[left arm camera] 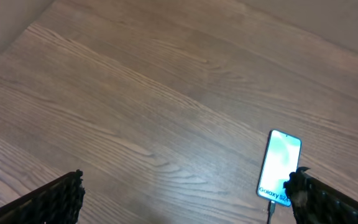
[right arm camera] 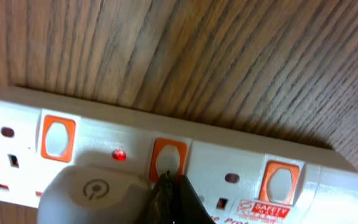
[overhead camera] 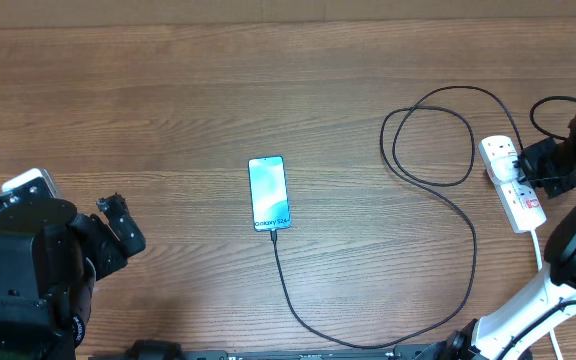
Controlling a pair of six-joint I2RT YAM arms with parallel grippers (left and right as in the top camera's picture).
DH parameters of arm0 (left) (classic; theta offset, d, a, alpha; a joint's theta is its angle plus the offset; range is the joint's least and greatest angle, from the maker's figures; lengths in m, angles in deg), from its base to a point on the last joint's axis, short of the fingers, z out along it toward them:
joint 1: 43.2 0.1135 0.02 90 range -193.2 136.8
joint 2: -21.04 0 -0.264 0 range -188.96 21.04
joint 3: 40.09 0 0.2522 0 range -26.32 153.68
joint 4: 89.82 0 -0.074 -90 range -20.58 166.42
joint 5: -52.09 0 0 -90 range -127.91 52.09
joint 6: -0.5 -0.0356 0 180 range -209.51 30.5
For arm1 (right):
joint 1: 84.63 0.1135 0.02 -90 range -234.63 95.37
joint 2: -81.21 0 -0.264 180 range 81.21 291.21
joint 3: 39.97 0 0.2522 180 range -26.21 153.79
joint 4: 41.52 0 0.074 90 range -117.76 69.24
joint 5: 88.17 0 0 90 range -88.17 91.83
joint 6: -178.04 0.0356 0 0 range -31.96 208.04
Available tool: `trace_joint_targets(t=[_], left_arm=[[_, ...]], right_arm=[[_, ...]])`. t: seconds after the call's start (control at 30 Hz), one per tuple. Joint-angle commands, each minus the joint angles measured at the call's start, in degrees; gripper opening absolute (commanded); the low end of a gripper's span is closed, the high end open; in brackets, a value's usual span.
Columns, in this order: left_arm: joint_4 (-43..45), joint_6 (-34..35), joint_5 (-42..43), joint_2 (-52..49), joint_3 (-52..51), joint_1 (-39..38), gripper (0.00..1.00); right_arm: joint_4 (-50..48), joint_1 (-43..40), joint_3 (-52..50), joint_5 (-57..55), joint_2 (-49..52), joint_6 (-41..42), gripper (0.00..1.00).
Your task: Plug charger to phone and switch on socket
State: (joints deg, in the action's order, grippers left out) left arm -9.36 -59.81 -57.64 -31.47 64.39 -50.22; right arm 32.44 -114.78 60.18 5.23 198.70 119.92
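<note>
The phone [overhead camera: 269, 193] lies mid-table with its light-blue screen lit and "Galaxy S24" text at its near end; it also shows in the left wrist view [left arm camera: 279, 167]. The black charger cable [overhead camera: 438, 180] is plugged into the phone's near end and loops right to the white socket strip [overhead camera: 513, 190]. My right gripper [right arm camera: 171, 186] is shut, its tips touching the strip's middle orange-framed switch [right arm camera: 166, 155]. A red light [right arm camera: 119, 155] glows beside a grey plug [right arm camera: 95, 193]. My left gripper [left arm camera: 185, 193] is open and empty, left of the phone.
The socket's thick white cord [overhead camera: 540, 250] runs toward the near edge past my right arm. The strip has two more orange-framed switches [right arm camera: 58, 137] [right arm camera: 279, 183]. Bare wooden table surrounds the phone.
</note>
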Motion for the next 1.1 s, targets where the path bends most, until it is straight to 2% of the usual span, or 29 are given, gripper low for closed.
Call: trace_joint_targets(t=[0.0,0.1,0.23,0.4,0.53,0.73,0.87,0.97,1.07], left_arm=[[-0.15,1.33,0.00,0.07,-0.24,-0.13,1.00],[1.36,1.40,0.76,1.03,-0.24,-0.13,0.99],[3.54,0.90,0.72,5.07,-0.24,-0.13,0.99],[1.77,-0.33,1.79,14.49,-0.24,-0.13,1.00],[0.24,-0.31,1.79,21.31,-0.26,-0.13,1.00],[0.04,-0.31,3.10,29.81,-0.35,-0.07,0.99],[-3.08,0.13,3.15,31.89,-0.33,-0.07,0.99],[-4.02,0.15,5.31,31.91,-0.35,-0.07,1.00],[-4.04,0.13,5.68,31.91,-0.35,-0.07,1.00]], right_arm=[[3.02,2.25,2.56,2.95,1.42,-0.70,0.04],[6.38,1.51,4.13,1.79,-1.49,-0.94,0.04],[9.70,1.16,5.03,1.60,-10.25,-2.21,0.04],[10.29,1.16,5.42,2.40,-30.18,-1.88,0.04],[3.04,1.16,5.95,8.61,-45.33,-1.62,0.04],[-20.72,1.16,5.95,10.60,-66.58,4.13,0.04],[-32.65,1.16,5.95,10.62,-75.71,4.09,0.11],[-32.94,1.18,5.95,10.88,-80.24,2.34,0.16],[-28.96,3.45,6.16,10.88,-82.25,-4.22,0.18]])
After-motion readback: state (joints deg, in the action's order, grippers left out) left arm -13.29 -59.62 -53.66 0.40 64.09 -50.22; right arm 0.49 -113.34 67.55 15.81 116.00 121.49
